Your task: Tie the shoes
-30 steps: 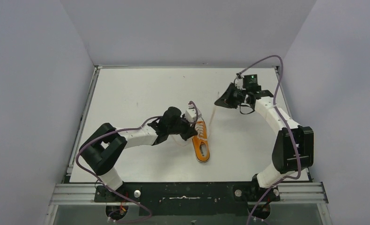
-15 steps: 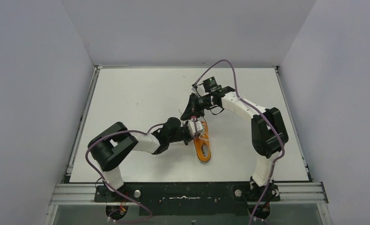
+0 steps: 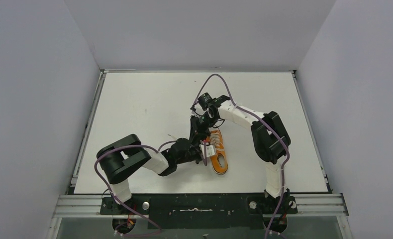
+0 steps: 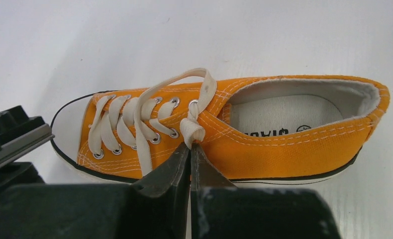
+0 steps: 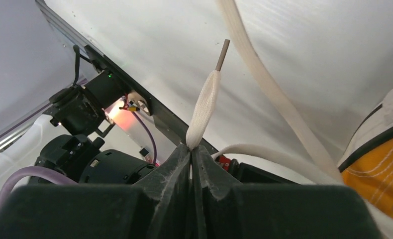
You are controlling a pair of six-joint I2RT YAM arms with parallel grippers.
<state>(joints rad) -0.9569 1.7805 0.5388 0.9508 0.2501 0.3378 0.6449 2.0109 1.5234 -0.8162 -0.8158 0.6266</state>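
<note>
Checking the overhead view, we're seeing the orange sneaker (image 3: 218, 154) sitting upright on its sole around the middle of the table (image 3: 145, 99), with its toe cap pointing away from the arm bases. The left gripper (image 4: 190, 149) is coming in at the sneaker's side. Its jaws are squeezing fully together on the whitish lace (image 4: 192, 130), right under the crossover by the top eyelets. From that crossover a strand is arching over the laced eyelets and dropping back down beside the jaws. The right gripper (image 5: 191, 149) is sitting beside the sneaker, close to the left one. Its jaws are pinching tight on a loose lace end (image 5: 206, 109), with the aglet (image 5: 223, 54) poking out past the tips. We're not managing to tell if that strand is pulling taut.
</note>
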